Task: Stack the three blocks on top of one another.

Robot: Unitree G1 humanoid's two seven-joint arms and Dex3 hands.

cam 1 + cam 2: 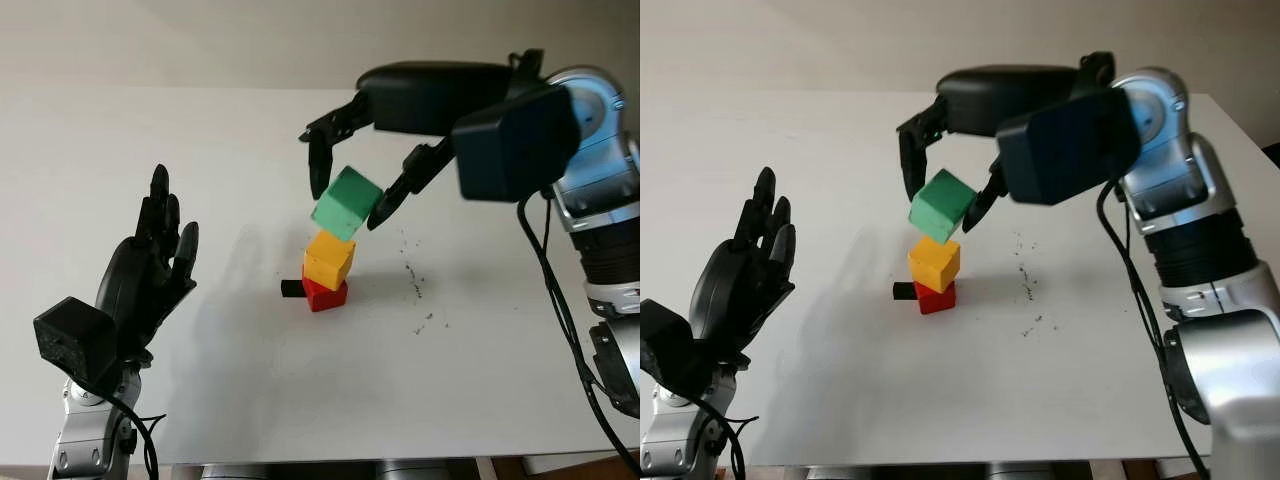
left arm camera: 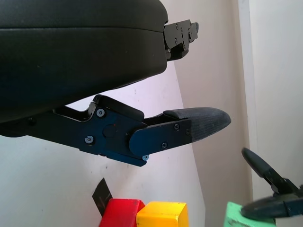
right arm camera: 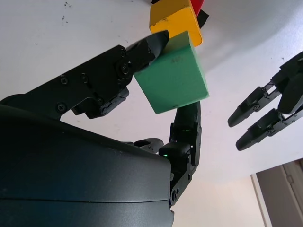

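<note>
A red block (image 1: pixel 325 294) sits on the white table (image 1: pixel 480 380) with a yellow block (image 1: pixel 329 260) on top of it, turned slightly. My right hand (image 1: pixel 348 208) is shut on a green block (image 1: pixel 352 195), one finger on each side, and holds it tilted directly over the yellow block. The green block's (image 3: pixel 173 75) lower corner is above the yellow block's (image 3: pixel 175 19) top; they do not touch. My left hand (image 1: pixel 150 250) is open, raised above the table well to the left of the stack.
A small black piece (image 1: pixel 291 288) lies on the table against the red block's left side. Dark specks (image 1: pixel 415 280) mark the table to the right of the stack. The table's front edge runs along the bottom.
</note>
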